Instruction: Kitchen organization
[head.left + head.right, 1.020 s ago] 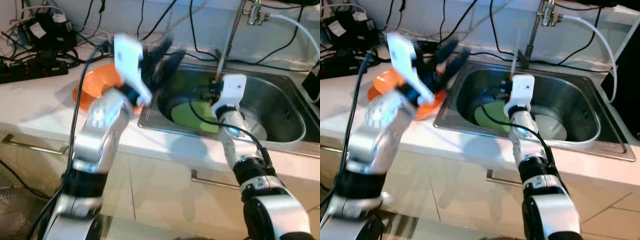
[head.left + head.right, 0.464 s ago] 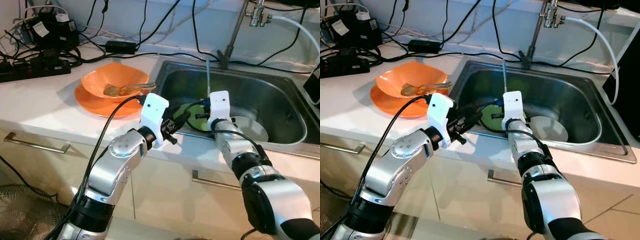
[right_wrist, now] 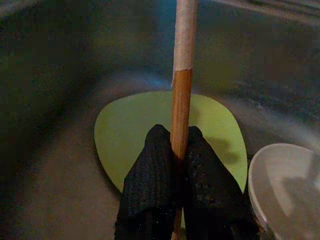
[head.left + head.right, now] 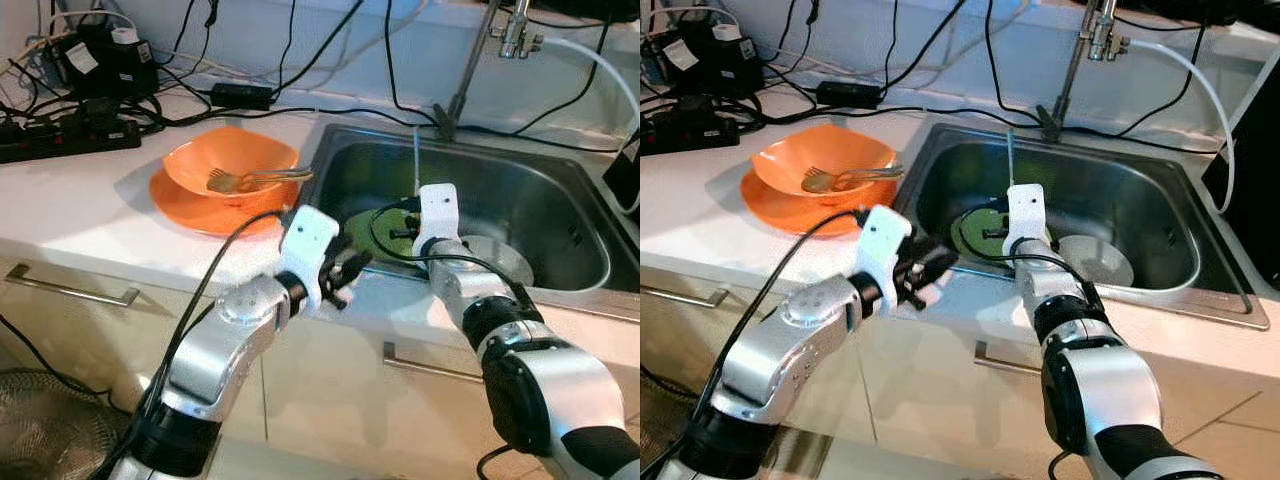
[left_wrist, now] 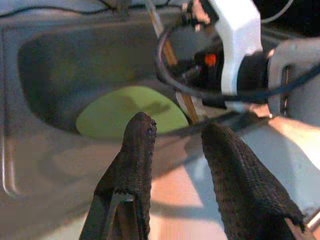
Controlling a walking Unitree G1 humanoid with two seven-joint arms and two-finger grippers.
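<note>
Right gripper (image 3: 176, 150) clamped on wooden stick (image 3: 182, 90), held upright over green plate (image 3: 125, 130) in sink (image 4: 560, 190) (white bowl (image 3: 285, 185) beside). Left gripper (image 5: 172, 135) apart, empty, at sink's front rim. Orange bowl (image 4: 215, 160) with fork (image 4: 250, 179) on counter (image 4: 70, 210).

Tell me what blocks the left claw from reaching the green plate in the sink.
The sink's front rim lies between the open left claw and the green plate. The right claw, holding a wooden stick, hovers over that plate.

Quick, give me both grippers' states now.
Left gripper: open, holding nothing, at the sink's front edge.
Right gripper: shut on a wooden stick above the green plate.
</note>
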